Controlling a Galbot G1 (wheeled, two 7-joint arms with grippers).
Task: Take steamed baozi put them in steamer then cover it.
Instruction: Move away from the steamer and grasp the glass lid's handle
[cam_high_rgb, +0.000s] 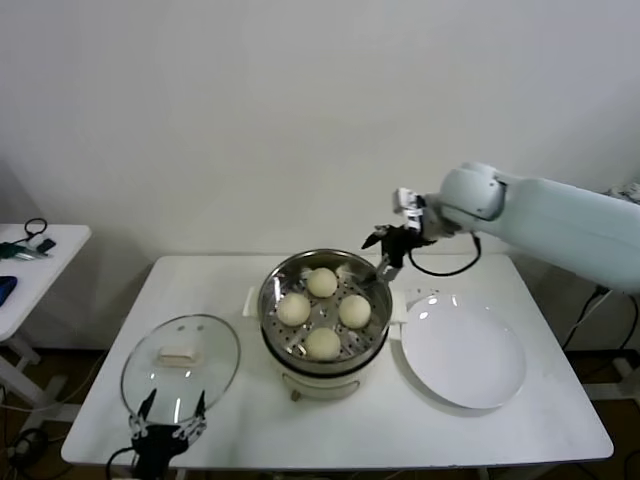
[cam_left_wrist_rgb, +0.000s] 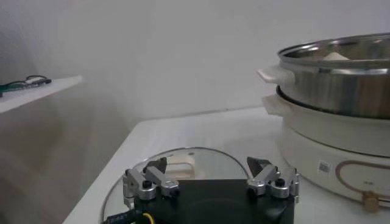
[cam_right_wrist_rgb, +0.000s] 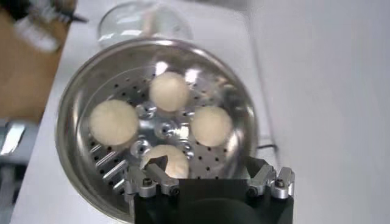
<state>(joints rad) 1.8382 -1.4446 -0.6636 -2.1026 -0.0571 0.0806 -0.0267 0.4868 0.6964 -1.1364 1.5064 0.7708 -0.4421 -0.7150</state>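
All four buns (cam_high_rgb: 322, 311) sit in the steamer (cam_high_rgb: 275, 300); covering is next. Left tool (cam_high_rgb: 171, 409), spread wide, empty, hovers by the lid (cam_high_rgb: 181, 364) on the surface (cam_high_rgb: 400, 420). Right tool (cam_high_rgb: 384, 250) spread wide above the rim.

Hovered low over the cover (cam_left_wrist_rgb: 183, 167), left gripper (cam_left_wrist_rgb: 210, 176) with jaws spread apart and empty. Lay flat on the white bench (cam_left_wrist_rgb: 201, 131), that cover. Stood at three o'clock, the steamer (cam_left_wrist_rgb: 341, 79), a baozi (cam_left_wrist_rgb: 336, 56) peeking above its rim.
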